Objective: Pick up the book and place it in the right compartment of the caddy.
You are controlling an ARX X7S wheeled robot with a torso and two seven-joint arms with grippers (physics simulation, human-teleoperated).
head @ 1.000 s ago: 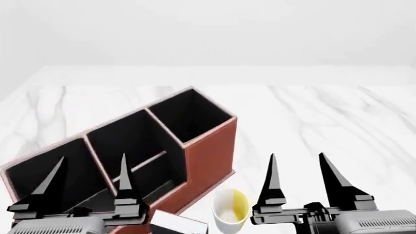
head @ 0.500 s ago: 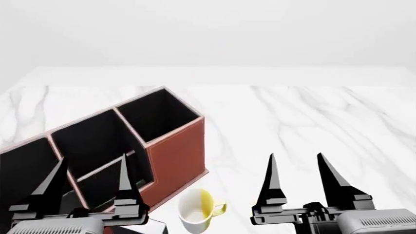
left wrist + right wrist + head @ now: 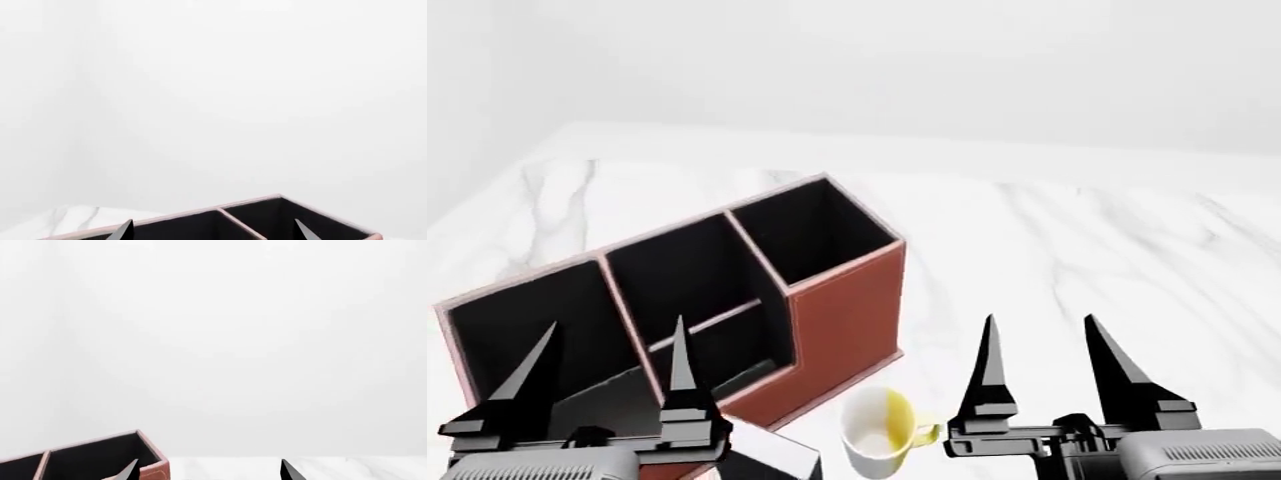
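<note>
The reddish-brown caddy stands at an angle on the marble table, black inside. Its right compartment is the tall square section at the far end. A corner of the book, white pages with a dark cover edge, peeks out at the bottom of the head view, just in front of the caddy. My left gripper hovers open over the caddy's near sections, holding nothing. My right gripper stands open and empty to the right of the mug. The left wrist view shows the caddy rim between the left gripper tips; the right wrist view shows the caddy corner beside the right gripper.
A white mug with a yellow inside sits between the book and my right gripper. The white marble table stretches away to the right and back, ending at a far edge near a white wall.
The head view has swung: the caddy, mug and book slid left in the picture, then back to the right. Both grippers stay open in the same spots of the view.
</note>
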